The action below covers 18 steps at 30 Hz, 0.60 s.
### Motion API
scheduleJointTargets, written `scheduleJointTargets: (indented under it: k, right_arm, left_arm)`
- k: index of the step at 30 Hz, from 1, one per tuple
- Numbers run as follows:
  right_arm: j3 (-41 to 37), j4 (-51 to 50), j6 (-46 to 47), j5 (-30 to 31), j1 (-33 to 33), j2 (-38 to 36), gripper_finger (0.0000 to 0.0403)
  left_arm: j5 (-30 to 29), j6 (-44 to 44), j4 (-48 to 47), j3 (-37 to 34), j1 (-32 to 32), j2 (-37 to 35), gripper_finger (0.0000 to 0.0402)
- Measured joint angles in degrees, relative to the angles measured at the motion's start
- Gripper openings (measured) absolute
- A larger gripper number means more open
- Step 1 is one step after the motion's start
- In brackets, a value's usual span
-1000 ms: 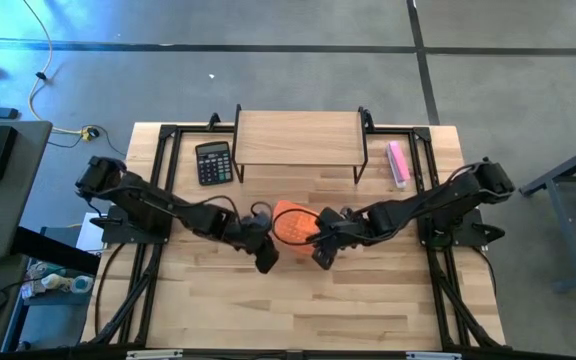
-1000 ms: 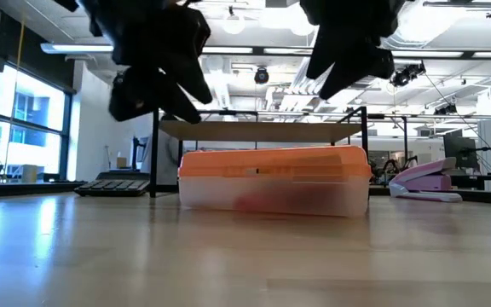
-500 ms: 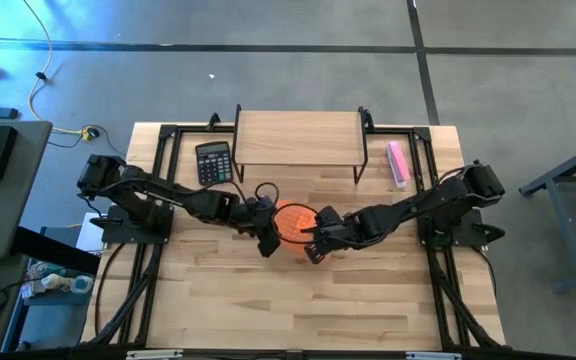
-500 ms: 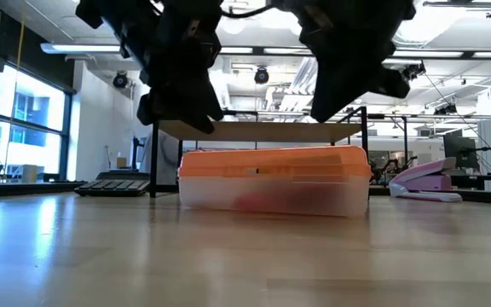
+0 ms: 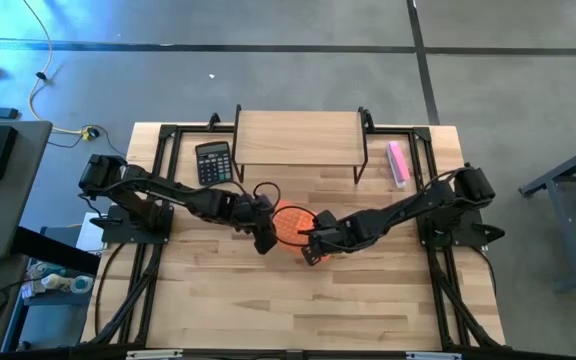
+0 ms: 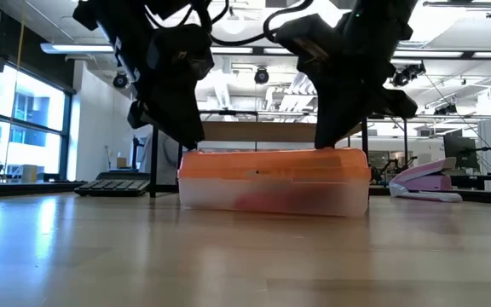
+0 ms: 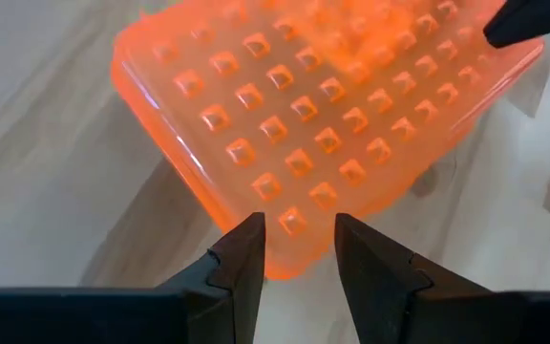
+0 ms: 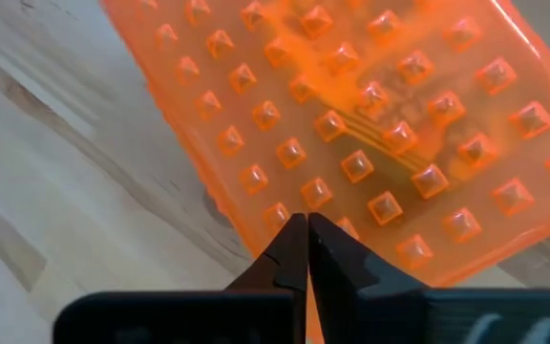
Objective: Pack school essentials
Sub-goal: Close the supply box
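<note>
The orange-lidded box (image 6: pixel 274 179) sat closed on the worktop (image 5: pixel 368 300), packing apparently done. Above its lid, left pincer (image 7: pixel 297 250) stood apart, right pincer (image 8: pixel 306 250) together, both empty.

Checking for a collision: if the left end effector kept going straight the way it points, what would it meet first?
Most likely the studded orange lid of the closed box: the left end effector, fingers parted, points at the lid's near edge. How much gap remains is unclear.
</note>
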Motion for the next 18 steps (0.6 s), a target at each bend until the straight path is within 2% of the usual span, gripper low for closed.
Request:
scheduleJointTargets:
  k: [12, 18]
  right_arm:
    - [0.09, -3.23, -1.85, -2.89, -0.85, 0.06, 0.0001]
    - [0.17, -4.65, -4.46, -3.13, -1.06, 0.02, 0.0000]
  left_arm:
    - [0.79, -2.09, 1.11, 0.30, -1.42, 4.76, 0.0117]
    - [3.55, -4.27, 0.85, 0.24, -3.57, 4.83, 0.0117]
